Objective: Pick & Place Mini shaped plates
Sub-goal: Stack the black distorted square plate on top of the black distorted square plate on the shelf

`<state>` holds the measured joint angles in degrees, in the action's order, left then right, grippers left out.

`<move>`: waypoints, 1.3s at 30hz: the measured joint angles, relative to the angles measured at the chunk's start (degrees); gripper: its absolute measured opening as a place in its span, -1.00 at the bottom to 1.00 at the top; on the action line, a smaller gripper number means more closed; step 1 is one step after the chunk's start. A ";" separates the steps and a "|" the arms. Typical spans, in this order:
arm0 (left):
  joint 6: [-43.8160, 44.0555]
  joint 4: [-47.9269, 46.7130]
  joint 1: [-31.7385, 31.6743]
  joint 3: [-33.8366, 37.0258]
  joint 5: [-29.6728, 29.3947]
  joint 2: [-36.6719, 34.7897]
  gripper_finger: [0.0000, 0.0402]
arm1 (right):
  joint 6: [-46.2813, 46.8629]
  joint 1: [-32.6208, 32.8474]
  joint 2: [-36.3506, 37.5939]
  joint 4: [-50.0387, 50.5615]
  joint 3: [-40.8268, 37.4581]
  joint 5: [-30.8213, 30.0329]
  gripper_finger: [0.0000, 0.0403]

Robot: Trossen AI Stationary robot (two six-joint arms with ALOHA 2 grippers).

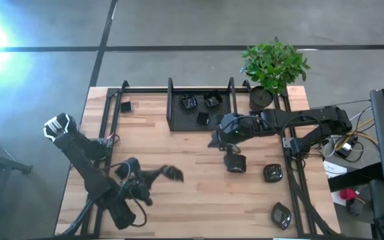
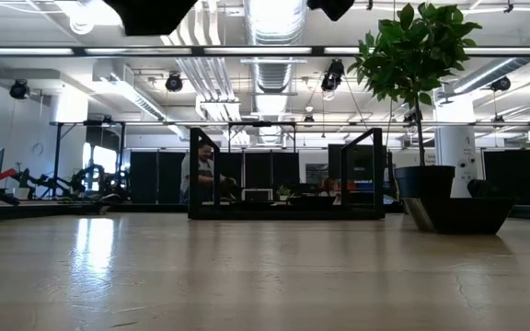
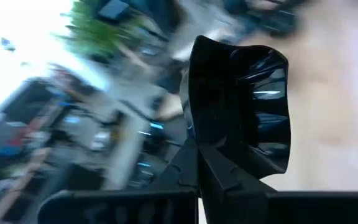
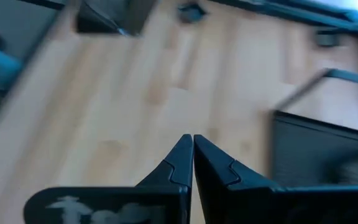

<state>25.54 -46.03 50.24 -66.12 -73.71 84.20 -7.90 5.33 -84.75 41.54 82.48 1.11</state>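
My left gripper (image 1: pixel 164 175) is over the table's near-left part, shut on one mini shaped plate (image 3: pixel 241 106), black, glossy, with a wavy rim. My right gripper (image 1: pixel 215 141) hovers just off the mesh tray's near right corner, shut on nothing (image 4: pixel 192 142). Three plates lie in the tray (image 1: pixel 189 102) (image 1: pixel 212 100) (image 1: pixel 203 119). More plates lie flat on the table right of centre (image 1: pixel 235 163) (image 1: pixel 273 173), near the near right corner (image 1: pixel 281 215) and at the far left (image 1: pixel 126 106). My left gripper pinches the plate by its rim (image 3: pixel 199 144) between its two fingers (image 3: pixel 219 174). The plate stands out beyond the fingertips, tipped on edge, its hollow side facing the wrist camera. It is lifted clear of the table.
The black mesh tray (image 1: pixel 172 107) stands at the far middle of the table. A potted plant (image 1: pixel 272 67) stands at the far right corner; its pot (image 2: pixel 423 188) and a dark dish (image 2: pixel 472 216) show in the low view. Bare wood lies at the middle.
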 joint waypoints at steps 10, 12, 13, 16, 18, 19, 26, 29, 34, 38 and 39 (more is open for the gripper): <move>0.15 0.05 -7.75 -0.12 -16.05 -3.08 -1.00 | -4.35 3.05 0.00 -0.59 0.00 -21.68 -0.95; -1.79 0.03 -9.48 -0.12 -16.34 -3.03 -1.00 | -3.21 3.36 -0.01 -1.05 0.00 -19.19 -0.95; -2.97 0.06 -10.21 -0.12 -16.06 -3.00 -1.00 | -3.04 3.38 -0.08 -1.76 0.00 -18.72 -0.95; -4.43 0.45 -11.59 -0.20 -14.66 -3.04 -1.00 | -2.09 3.52 -0.25 -1.87 0.02 -18.74 -0.95; -4.39 1.20 -11.67 -0.40 -12.72 -3.04 -1.00 | -0.24 3.54 -0.26 -1.88 0.02 -18.79 -0.95; -4.37 1.74 -11.64 -0.67 -11.64 -3.04 -1.00 | 0.66 3.58 -0.26 -1.86 0.02 -18.80 -0.95; -4.05 3.37 -11.20 -4.32 -9.89 -3.04 -1.00 | 2.54 3.66 -0.37 -2.34 0.02 -18.78 -0.95; -4.62 3.75 -11.25 -5.37 -9.98 -3.04 -1.00 | 4.43 3.80 -0.39 -3.80 0.02 -18.80 -0.94; -4.36 4.00 -11.25 -4.98 -10.19 -3.04 -1.00 | 6.06 4.88 -0.39 -7.26 0.02 -18.77 -0.80; -1.83 4.01 -11.29 -4.79 -10.17 -3.04 -1.00 | 6.69 6.64 -0.39 -10.43 0.02 -18.74 -0.61; -1.79 4.01 -11.30 -4.79 -10.19 -3.04 -1.00 | 6.59 7.32 -0.39 -11.27 0.02 -18.80 -0.57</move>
<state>23.75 -42.02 38.94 -70.91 -83.90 81.17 -1.31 12.65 -85.14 30.27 82.50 -17.69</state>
